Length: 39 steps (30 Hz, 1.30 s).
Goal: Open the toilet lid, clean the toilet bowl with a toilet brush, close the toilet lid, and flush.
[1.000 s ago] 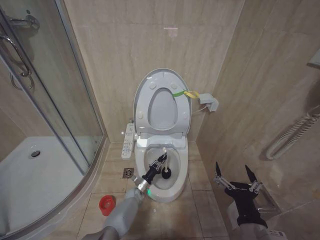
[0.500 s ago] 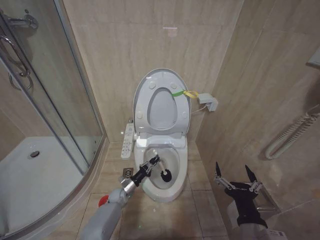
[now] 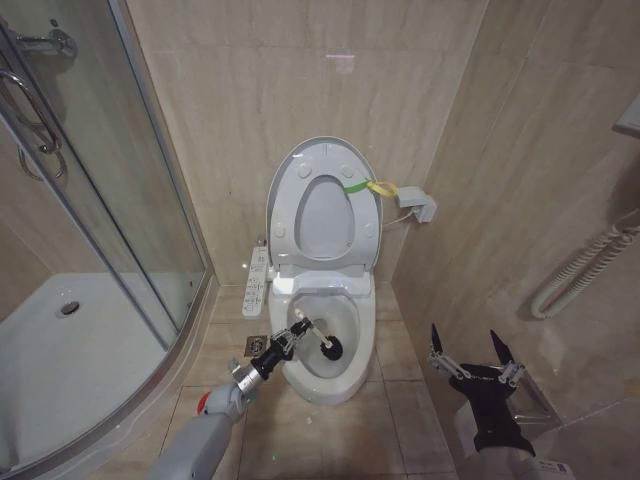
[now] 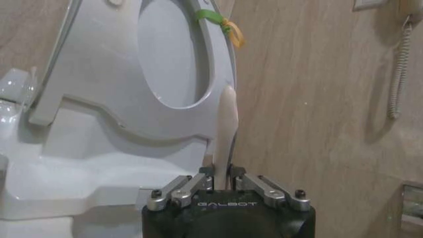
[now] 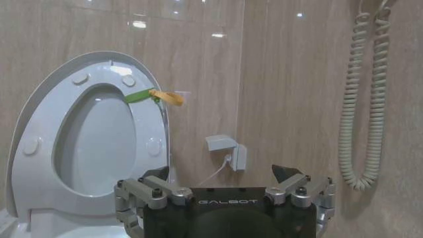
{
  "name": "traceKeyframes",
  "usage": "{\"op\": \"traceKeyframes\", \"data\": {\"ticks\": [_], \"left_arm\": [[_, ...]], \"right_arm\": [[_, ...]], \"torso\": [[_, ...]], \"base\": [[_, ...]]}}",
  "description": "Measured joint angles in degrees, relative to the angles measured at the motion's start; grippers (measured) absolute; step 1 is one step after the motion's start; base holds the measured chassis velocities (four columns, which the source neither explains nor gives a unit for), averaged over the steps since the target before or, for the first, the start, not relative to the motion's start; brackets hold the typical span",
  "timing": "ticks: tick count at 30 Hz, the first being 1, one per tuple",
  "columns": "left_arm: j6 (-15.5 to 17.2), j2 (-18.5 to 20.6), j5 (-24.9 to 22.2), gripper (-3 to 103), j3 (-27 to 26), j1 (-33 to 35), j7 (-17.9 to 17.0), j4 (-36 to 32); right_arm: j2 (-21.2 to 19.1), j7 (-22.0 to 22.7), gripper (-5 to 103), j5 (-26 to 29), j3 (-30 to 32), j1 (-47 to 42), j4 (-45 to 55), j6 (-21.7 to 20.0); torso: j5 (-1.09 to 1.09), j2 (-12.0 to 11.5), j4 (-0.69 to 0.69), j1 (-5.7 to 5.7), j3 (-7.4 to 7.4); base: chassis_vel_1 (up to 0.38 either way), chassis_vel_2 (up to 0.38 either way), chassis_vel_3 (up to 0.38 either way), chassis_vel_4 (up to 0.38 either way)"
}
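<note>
The red holder cup [image 3: 205,402] on the floor is mostly hidden behind the left arm, with just a sliver of red showing. In the left wrist view the toilet brush [image 4: 225,130] handle is a pale blur rising from between the left gripper [image 4: 222,174] fingers, and its bristle head is out of sight. The right gripper [image 3: 471,349] body is cut off by the head view's lower edge, and the toilet lid [image 5: 39,119] is just inside the right wrist view's side edge.
</note>
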Motion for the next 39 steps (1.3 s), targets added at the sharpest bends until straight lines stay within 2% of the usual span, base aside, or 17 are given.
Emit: {"op": "traceKeyframes", "data": {"ticks": [5,17,35,39], "left_arm": [[-0.3,0.7,1.5,14,2.1,-3.4,-1.1,2.7],[-0.6,2.2,4.3,14,4.8,-5.3,-0.8,2.4],[-0.6,5.7,6.4,14,6.1,-5.8,-0.4,-5.2],[-0.3,6.9,6.3,14,6.2,-5.3,-2.6,-8.7]], "right_arm": [[0.0,0.0,100,0.0,0.0,0.0,0.0,0.0],[0.0,0.0,100,0.0,0.0,0.0,0.0,0.0],[0.0,0.0,100,0.0,0.0,0.0,0.0,0.0],[0.0,0.0,100,0.0,0.0,0.0,0.0,0.0]], "torso": [[0.00,0.0,0.00,0.00,0.00],[0.00,0.0,0.01,0.00,0.00],[0.00,0.0,0.00,0.00,0.00],[0.00,0.0,0.01,0.00,0.00]], "base": [[0.000,0.000,0.000,0.000],[0.000,0.000,0.000,0.000],[0.000,0.000,0.000,0.000],[0.000,0.000,0.000,0.000]]}}
